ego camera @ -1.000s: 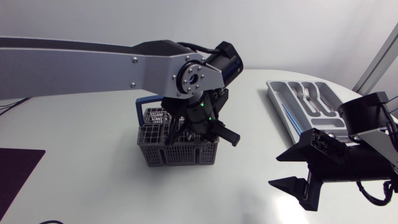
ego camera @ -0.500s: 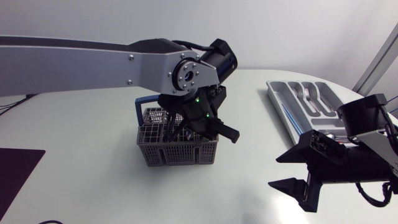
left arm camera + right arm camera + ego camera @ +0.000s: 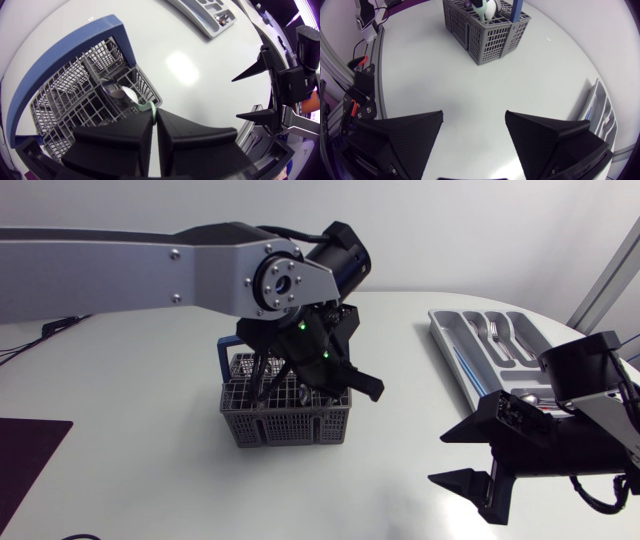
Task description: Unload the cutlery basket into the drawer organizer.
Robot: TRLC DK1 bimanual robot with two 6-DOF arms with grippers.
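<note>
White table (image 3: 140,390), basket (image 3: 290,426), spoon (image 3: 124,93) (handle mostly hidden) in left jaws

In the left wrist view the spoon's (image 3: 122,93) pale green handle disappears between the fingers of the left claw (image 3: 155,117), which pinch it, so its end cannot be seen. The claw's body hides the cutlery basket (image 3: 65,95) cells beneath it. From above, this claw's fingertips are lost behind its own wrist. Ahead of the right claw (image 3: 474,122), the basket's top and the pieces standing in it are cut off by the edge. The right arm (image 3: 590,420) covers the drawer organizer's (image 3: 455,345) end nearest that claw, but the organizer's forks and spoons can be made out.
</note>
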